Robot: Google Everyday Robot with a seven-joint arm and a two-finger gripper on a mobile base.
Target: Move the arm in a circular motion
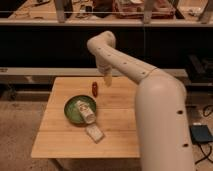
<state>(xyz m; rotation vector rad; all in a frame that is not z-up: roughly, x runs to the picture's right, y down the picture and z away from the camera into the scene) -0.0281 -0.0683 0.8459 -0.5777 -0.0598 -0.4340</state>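
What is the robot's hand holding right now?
Nothing, as far as it shows. The gripper at the arm's tip hangs over the table's far side, apart from everything on it.

Arm [160,105] arches over wooden table [120,130]; claw [107,80] hangs above far edge, beside red item [94,89].

no readable text, labels or numbers anywhere

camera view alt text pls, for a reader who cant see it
A large cream-white robot arm reaches up from the lower right, bends, and points its narrow yellowish tool down over the far side of a wooden table, just right of a small red object. Also on the table: a green bowl holding a pale container, and a pale packet.
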